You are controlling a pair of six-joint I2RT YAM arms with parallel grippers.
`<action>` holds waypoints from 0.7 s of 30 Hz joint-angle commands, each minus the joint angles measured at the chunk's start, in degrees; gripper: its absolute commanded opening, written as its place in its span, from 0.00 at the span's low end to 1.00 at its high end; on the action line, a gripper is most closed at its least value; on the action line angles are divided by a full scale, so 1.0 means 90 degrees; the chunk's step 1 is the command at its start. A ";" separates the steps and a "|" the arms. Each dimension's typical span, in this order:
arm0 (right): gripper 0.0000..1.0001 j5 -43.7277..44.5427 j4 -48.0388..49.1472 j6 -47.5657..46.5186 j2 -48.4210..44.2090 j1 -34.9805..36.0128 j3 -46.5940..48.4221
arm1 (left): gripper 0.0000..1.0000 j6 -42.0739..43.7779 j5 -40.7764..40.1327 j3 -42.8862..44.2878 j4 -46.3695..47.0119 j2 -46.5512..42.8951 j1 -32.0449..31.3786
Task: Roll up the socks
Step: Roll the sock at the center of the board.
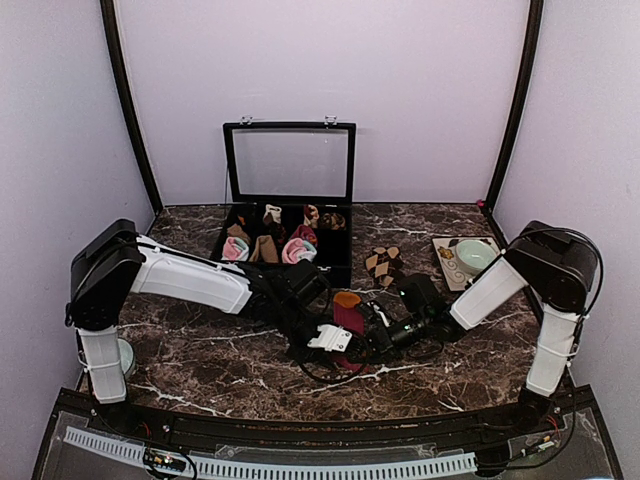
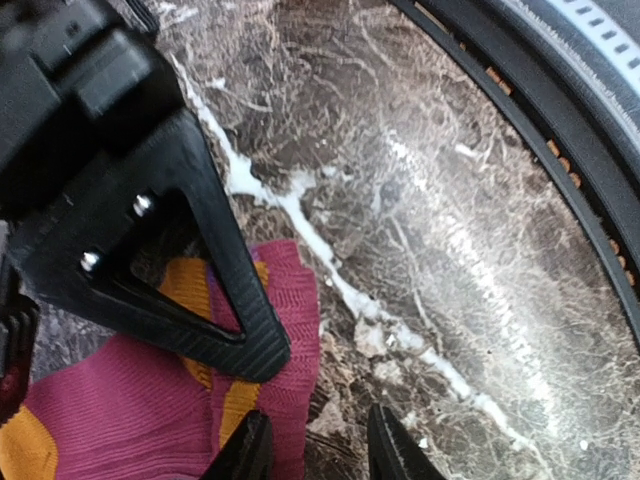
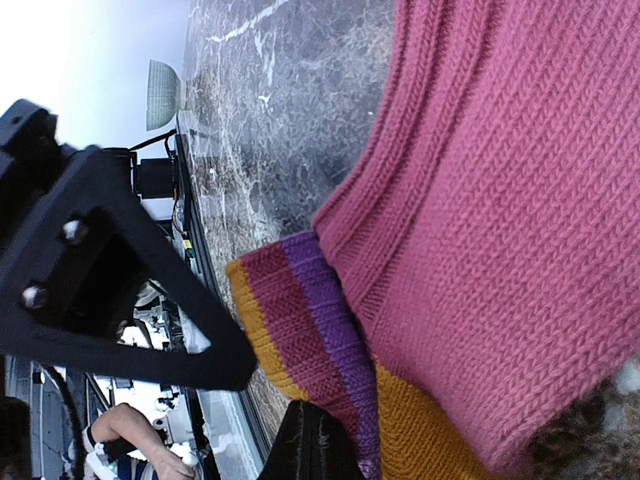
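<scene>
The long magenta sock (image 1: pixel 349 318) lies on the marble table between the two arms, its orange toe (image 1: pixel 346 299) pointing toward the box. Its striped cuff (image 3: pixel 315 330) of orange, maroon and purple shows low in the right wrist view. My right gripper (image 3: pixel 312 445) is shut, its tip resting on that cuff (image 2: pixel 275 300); I cannot see whether any fabric is pinched. My left gripper (image 2: pixel 315 455) is open, one finger (image 2: pixel 248 450) over the sock's edge, the other over bare marble. The brown-and-beige diamond sock (image 1: pixel 384 264) lies apart, behind and to the right.
An open black compartment box (image 1: pixel 340 268) with a raised glass lid (image 1: pixel 288 165) stands behind the socks and holds small sock rolls (image 1: pixel 297 250). A green bowl (image 1: pixel 473 254) sits on a tray at right. The table's dark front rim (image 2: pixel 560 150) runs close by.
</scene>
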 commanded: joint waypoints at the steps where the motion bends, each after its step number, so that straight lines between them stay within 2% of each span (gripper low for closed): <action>1: 0.00 0.0456 -0.0618 0.0090 0.0329 -0.0014 -0.0276 | 0.36 0.0069 -0.0309 0.0105 0.0106 0.0139 0.0023; 7: 0.00 0.0427 -0.0484 0.0153 0.0362 -0.0012 -0.0304 | 0.36 -0.0120 -0.0422 0.0153 0.0247 0.0151 0.0077; 14: 0.00 0.0440 -0.0478 0.0146 0.0335 -0.0012 -0.0316 | 0.36 -0.0295 0.0196 0.0214 0.0005 -0.0310 0.0077; 21: 0.00 0.0468 -0.0448 0.0160 0.0311 -0.0012 -0.0312 | 0.36 -0.0488 0.0115 0.0450 0.0018 0.0027 0.0208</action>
